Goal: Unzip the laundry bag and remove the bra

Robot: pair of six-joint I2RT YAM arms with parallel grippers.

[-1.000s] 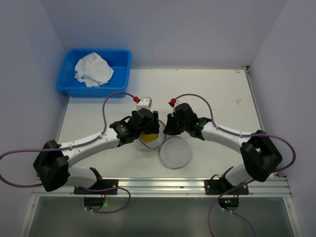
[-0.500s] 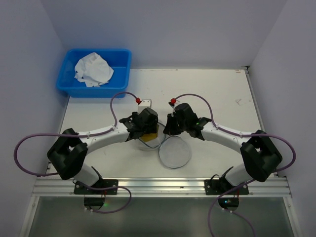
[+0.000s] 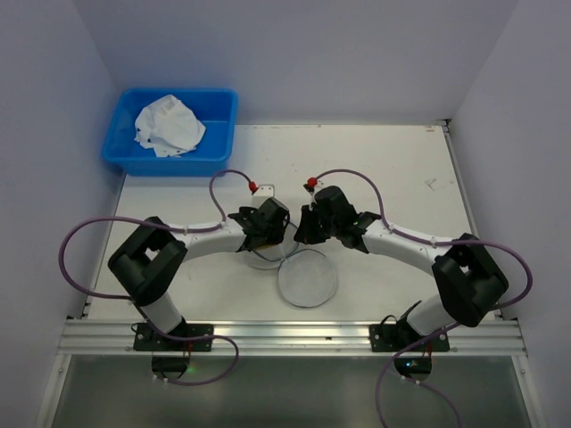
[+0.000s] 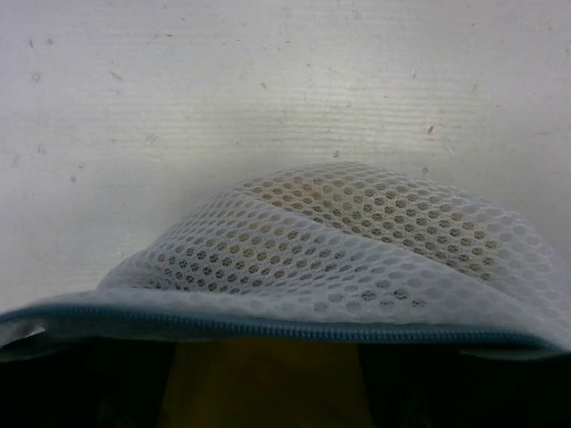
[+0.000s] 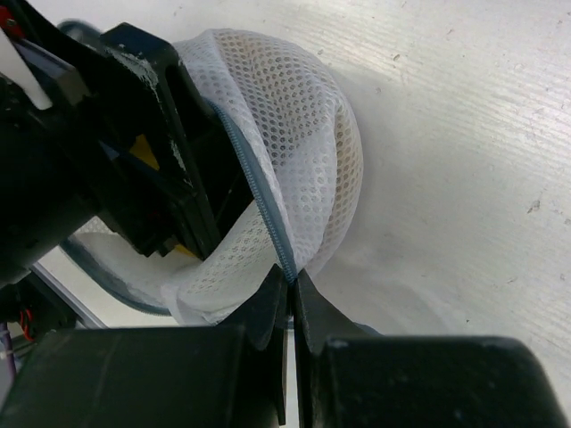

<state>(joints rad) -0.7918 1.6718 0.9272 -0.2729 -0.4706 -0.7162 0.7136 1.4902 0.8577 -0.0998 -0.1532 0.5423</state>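
SNAG RISK AT THE ZIPPER. The right gripper [image 5: 290, 283], jaws closed tight, pinches the teal zipper rim [image 5: 254, 205] of a small round white mesh laundry bag [image 5: 299, 134]. The bag sits mid-table on the white table [image 3: 393, 178], toward the arms' bases. Just beside it, the left gripper [image 4: 268, 397] reaches into the bag's mouth. Its jaws are spread wide on either side of a yellow padded piece [image 5: 143, 153], apparently the bra. Whether they press on it cannot be told. The bag's round mesh flap [image 3: 308, 278] lies flat on the table next to the pouch.

Several things could go wrong from here. A pull by the left gripper without a firm hold would likely let the yellow piece slide back inside. If the jaws trap mesh along with it, the whole pouch may rise. The right gripper holds only a thin edge, so a hard tug could strip the rim free and leave nothing to anchor the bag. Fabric could also catch on the zipper teeth. The two grippers work nearly touching, so a small sideways drift risks a knock.

Counted: two arms, two grippers, one laundry bag with one zipper and one flap, and one yellow piece. At the far left corner stands one blue rectangular plastic tub [image 3: 169, 165], holding one crumpled white cloth [image 3: 168, 125].
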